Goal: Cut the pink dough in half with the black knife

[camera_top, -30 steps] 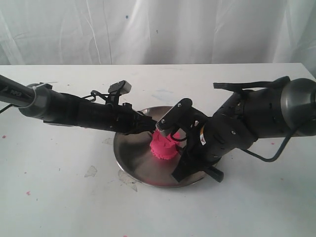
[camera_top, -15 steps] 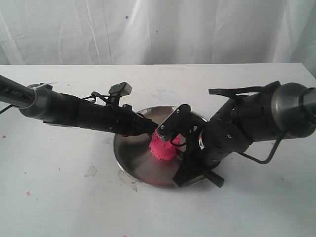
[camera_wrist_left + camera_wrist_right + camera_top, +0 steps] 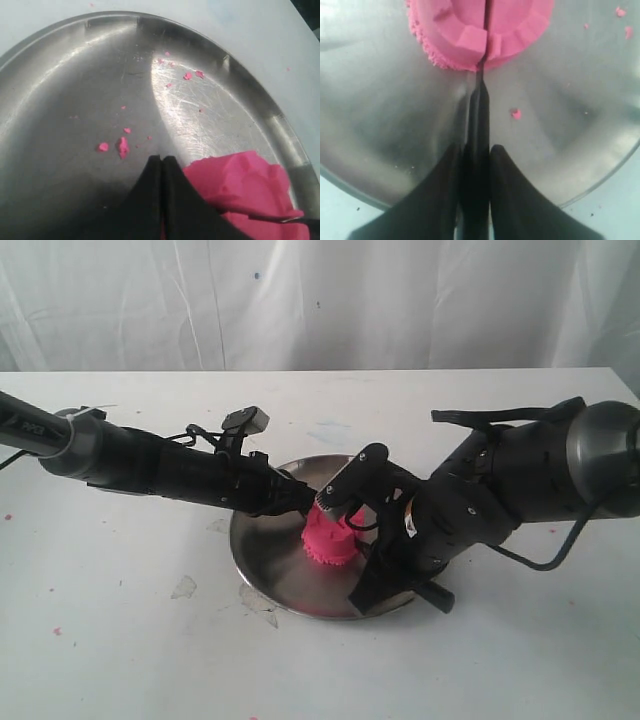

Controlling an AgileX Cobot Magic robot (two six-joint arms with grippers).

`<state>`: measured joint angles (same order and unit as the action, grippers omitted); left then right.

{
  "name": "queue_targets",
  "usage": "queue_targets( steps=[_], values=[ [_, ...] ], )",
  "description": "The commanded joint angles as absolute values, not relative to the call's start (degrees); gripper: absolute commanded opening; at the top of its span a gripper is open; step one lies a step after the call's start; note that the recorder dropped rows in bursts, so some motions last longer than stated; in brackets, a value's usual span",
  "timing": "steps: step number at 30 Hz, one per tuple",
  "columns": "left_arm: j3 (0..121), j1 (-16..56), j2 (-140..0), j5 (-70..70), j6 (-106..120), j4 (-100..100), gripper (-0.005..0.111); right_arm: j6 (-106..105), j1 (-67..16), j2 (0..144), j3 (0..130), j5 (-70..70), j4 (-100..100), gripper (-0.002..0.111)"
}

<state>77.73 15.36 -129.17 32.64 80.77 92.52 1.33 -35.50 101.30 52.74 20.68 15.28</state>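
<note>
The pink dough (image 3: 330, 538) stands as one squat lump in the middle of the steel plate (image 3: 270, 550). My right gripper (image 3: 477, 147) is shut on the black knife (image 3: 479, 100). The blade runs across the plate (image 3: 385, 125) and its tip sits in a narrow slit down the dough (image 3: 465, 30). In the exterior view the right gripper (image 3: 372, 575) hangs over the plate's near right edge, and the knife's handle sticks out below it. My left gripper (image 3: 162, 159) is shut with nothing in it. Its tips lie against the side of the dough (image 3: 250, 180), over the plate (image 3: 75, 75), seen from outside at the left gripper (image 3: 308, 498).
Small pink crumbs (image 3: 122, 146) lie scattered on the plate, and one crumb (image 3: 516, 114) sits beside the blade. The plate rests on a white table (image 3: 120, 640) with a white curtain behind. Both arms reach low over the plate from opposite sides.
The right arm dipped toward the dough half a second ago and has risen back to about where it was. The left arm and the dough have not moved.
</note>
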Motion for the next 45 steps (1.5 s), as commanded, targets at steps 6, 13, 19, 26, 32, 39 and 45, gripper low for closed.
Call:
queue_targets(
  steps=[6, 13, 19, 26, 32, 39, 45],
  values=[
    [76.8, 14.64, -128.4, 32.62, 79.36, 88.23, 0.0, 1.08, -35.59, 103.09, 52.76, 19.38, 14.36, 0.0],
    [76.8, 12.07, -123.38, 33.28, 79.36, 86.62, 0.0, 1.08, -35.59, 104.37, 52.76, 19.23, 13.95, 0.0],
    [76.8, 12.07, -121.09, 33.28, 79.36, 86.01, 0.0, 1.08, -35.59, 104.37, 52.76, 21.72, 13.71, 0.0],
    [76.8, 12.07, -120.6, 34.41, 79.26, 85.44, 0.0, 1.32, -35.59, 102.84, 52.76, 25.04, 13.68, 0.0],
    [76.8, 12.07, -120.6, 34.55, 77.84, 83.59, 0.0, 1.22, -35.59, 102.01, 52.76, 29.38, 13.32, 0.0],
    [76.8, 12.07, -120.6, 34.91, 77.72, 83.6, 0.0, 0.0, -35.59, 101.69, 52.76, 31.8, 12.02, 0.0],
    [76.8, 12.07, -120.6, 35.62, 77.72, 83.36, 0.0, -0.78, -35.59, 101.19, 52.76, 32.05, 10.33, 0.0]
  ],
)
